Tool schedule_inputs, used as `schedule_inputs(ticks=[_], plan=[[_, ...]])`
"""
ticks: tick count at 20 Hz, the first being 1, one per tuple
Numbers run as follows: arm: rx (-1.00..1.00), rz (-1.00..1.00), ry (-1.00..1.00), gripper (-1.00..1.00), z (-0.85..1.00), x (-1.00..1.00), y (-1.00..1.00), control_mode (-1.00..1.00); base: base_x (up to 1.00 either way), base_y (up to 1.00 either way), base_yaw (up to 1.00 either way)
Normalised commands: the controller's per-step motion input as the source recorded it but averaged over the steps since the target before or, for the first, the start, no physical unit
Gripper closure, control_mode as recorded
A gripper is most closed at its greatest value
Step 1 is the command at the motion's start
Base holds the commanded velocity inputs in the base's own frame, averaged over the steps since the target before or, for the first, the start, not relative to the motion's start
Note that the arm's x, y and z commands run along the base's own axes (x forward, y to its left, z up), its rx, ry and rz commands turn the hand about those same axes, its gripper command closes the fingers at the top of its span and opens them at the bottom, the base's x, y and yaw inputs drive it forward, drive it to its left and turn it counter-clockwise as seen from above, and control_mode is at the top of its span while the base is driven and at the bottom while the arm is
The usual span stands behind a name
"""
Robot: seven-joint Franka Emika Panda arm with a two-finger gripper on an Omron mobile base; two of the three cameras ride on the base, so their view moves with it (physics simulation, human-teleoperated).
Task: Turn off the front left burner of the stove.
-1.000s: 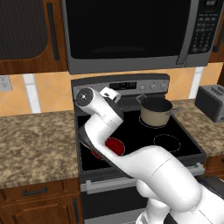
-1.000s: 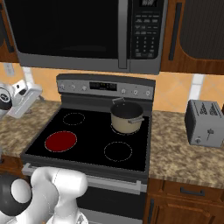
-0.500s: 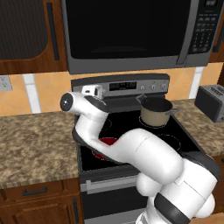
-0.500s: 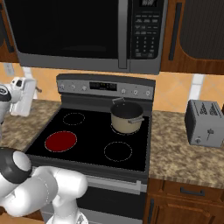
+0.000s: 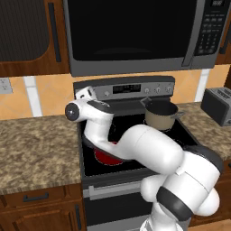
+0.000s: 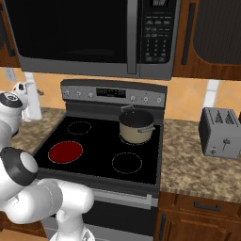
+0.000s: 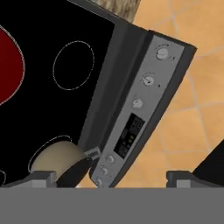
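**Hand raised at the stove's back left corner, front left burner glowing red**

The hand (image 5: 85,94) sits at centre-left of the left base view, close to the left end of the stove's back panel, and at the far left edge of the right base view (image 6: 21,88). Whether its fingers are spread or closed I cannot tell; the tips are barely visible at the bottom of the hand view.

The microwave (image 5: 135,34) spans the top of the left base view, above the range. Below it the stove (image 6: 109,192) takes up the middle of the right base view, its black glass top carrying four dotted rings. The worktop (image 5: 36,149) of speckled stone runs on both sides of the stove.

The front left burner (image 6: 65,151) glows deep red at lower left of the cooktop in the right base view; in the hand view it shows as a red arc at the left edge (image 7: 9,65). A steel pot (image 6: 136,125) stands on the back right ring. A toaster (image 6: 220,133) stands on the worktop at the right of the frame. The back panel (image 7: 144,109) crosses the hand view diagonally, with small knobs (image 7: 162,53) toward upper right and a dark display (image 7: 130,135) lower down.
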Motion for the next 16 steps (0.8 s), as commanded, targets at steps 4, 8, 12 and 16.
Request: schedule_inputs(ticks=[4,8,12,16], plan=[[-0.34,0.37,0.00,-1.00,-0.04,0.27,0.00,-1.00,0.00,0.00,0.00],[-0.35,0.22,0.00,-1.00,0.00,0.16,-0.03,-1.00,0.00,0.00,0.00],[-0.36,0.12,0.00,-1.00,-0.01,0.27,0.05,-1.00,0.00,0.00,0.00],[-0.37,0.00,0.00,-1.00,-0.08,0.32,0.15,-1.00,0.00,0.00,0.00]])
